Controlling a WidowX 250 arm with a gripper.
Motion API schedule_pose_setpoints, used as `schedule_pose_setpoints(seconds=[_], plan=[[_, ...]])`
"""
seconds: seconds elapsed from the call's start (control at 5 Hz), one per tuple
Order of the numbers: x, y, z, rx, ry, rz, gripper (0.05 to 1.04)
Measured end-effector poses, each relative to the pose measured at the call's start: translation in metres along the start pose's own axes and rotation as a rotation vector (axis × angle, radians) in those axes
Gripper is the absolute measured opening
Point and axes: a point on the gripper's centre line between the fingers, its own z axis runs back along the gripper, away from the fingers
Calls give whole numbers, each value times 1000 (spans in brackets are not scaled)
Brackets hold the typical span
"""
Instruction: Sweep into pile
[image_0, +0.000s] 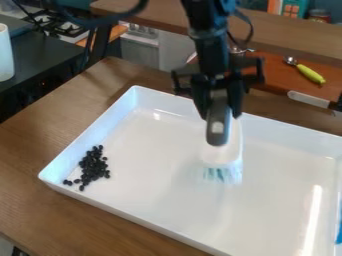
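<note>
Gripper (219, 116) hangs over the white tray (163, 222), approx. 1 o'clock of view ctr, fingers clamped on the brush (218, 131) by its grey hndl; bristles point down nr tray ctr, contact w/ tray floor unclear. Blk beans (92, 167) lie in a loose pile at tray's 9 o'clock, well apart from brush, w/ a few strays at its 7. Tray's on the wooden desk (40, 135); yellow-hndl. scoop (310, 73) at 2 o'clock, beyond tray.

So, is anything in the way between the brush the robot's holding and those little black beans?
Nothing visible is. From the brush in the gripper to the black beans, I see just the smooth floor of the white tray.
</note>
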Motion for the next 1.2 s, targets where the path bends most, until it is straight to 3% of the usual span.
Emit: schedule_pose_setpoints(seconds=[0.4,0.6,0.8,1.0,1.2], plan=[[-25,-35,-22,-1,4,-91,483],[-33,-43,-28,9,10,-116,555],[-28,-43,-43,58,46,-111,857],[-28,-44,-45,71,65,-114,1016],[-33,-42,-37,49,129,-126,1009]])
